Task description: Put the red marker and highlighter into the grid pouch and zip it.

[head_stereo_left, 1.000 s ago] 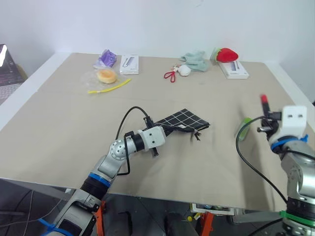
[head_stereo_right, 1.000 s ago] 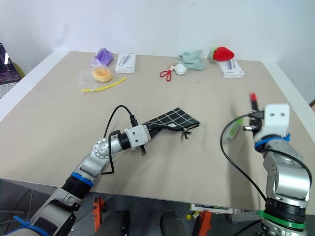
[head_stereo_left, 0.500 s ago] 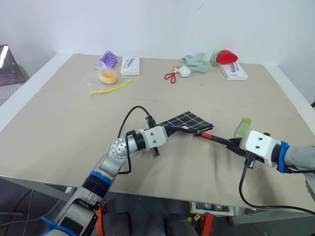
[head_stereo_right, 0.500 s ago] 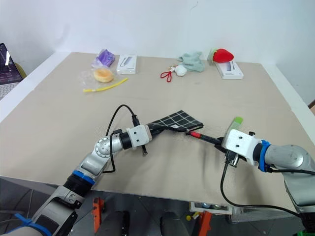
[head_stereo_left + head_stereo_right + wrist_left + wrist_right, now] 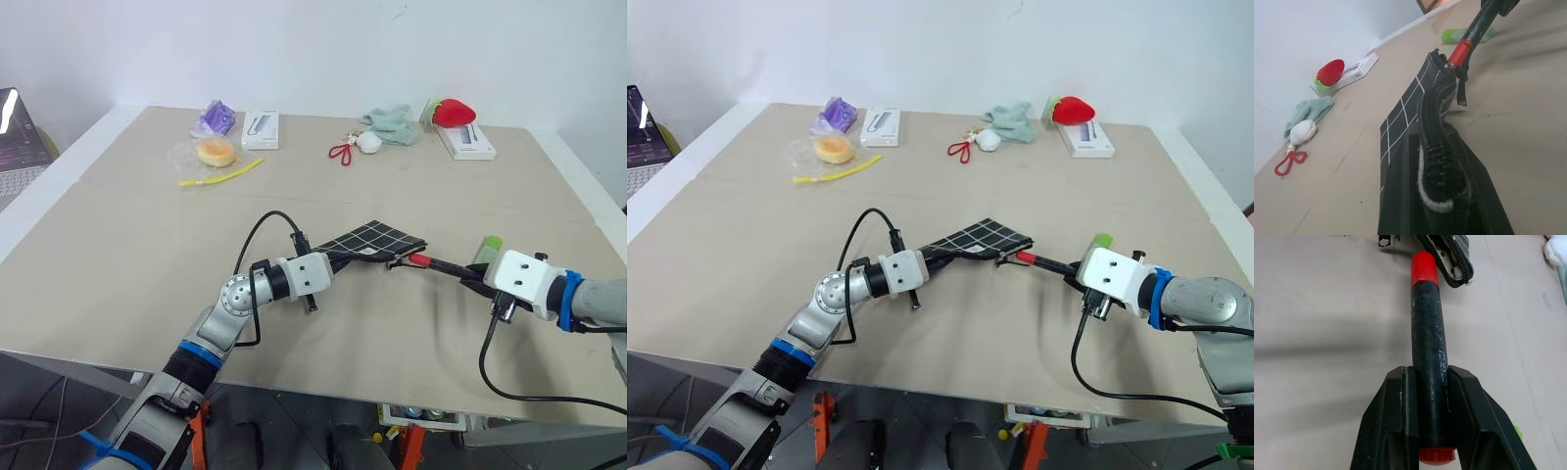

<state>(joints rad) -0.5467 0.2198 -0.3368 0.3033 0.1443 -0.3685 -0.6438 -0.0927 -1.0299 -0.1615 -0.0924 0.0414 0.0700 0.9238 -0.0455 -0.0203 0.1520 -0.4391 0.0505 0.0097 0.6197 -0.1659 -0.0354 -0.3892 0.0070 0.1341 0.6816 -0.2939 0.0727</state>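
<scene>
two arms meet near the middle of the table (image 5: 118, 255). going from the left: a laptop (image 5: 20, 137) sits off the table's left edge, and at the far left of the tabletop lie a purple wrapper (image 5: 212, 117), a white box (image 5: 258, 128), a round bun in clear wrap (image 5: 212, 151) and a thin yellow strip (image 5: 218, 174). nearer the front, the left gripper (image 5: 328, 257) is clamped tight on one end of the grid pouch (image 5: 377, 238), holding it up off the table with its zipper edge facing the other arm. at the back centre are a red loop keychain (image 5: 339, 151) with a white ball, and a teal cloth (image 5: 390, 122). the red marker (image 5: 436, 263) is pinched by its black body between the narrow-set fingers of the right gripper (image 5: 477, 282), red cap forward, the cap right at the pouch's open end by the zipper pull. the highlighter (image 5: 483, 251) lies flat on the table just behind the right gripper. at the far right back, a strawberry plush (image 5: 453, 111) rests by another white box (image 5: 468, 140).
</scene>
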